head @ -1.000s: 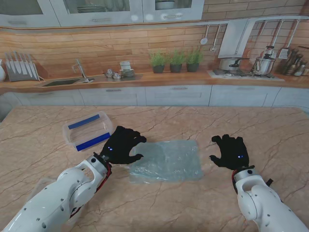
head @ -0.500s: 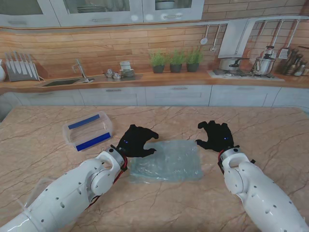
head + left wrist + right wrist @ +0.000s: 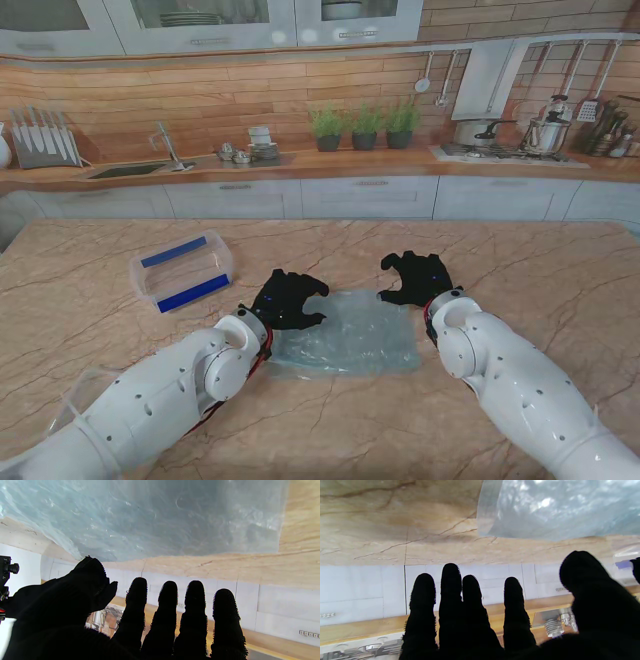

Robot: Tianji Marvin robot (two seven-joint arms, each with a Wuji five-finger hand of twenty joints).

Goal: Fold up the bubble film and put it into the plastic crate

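Two hands hover at the far corners of the bubble film (image 3: 345,333), which lies flat on the table (image 3: 520,260) between them. The left hand (image 3: 287,298) is over the film's far left corner, the right hand (image 3: 413,277) just off the far right corner; both have fingers spread and hold nothing. The plastic crate (image 3: 182,270) stands to the left, a little farther from me, apart from the film. Judging by its look, the film is light, limp and slick, so it should crumple and slide rather than hinge cleanly. Pinching both far corners together and drawing them toward me looks the safest hold.
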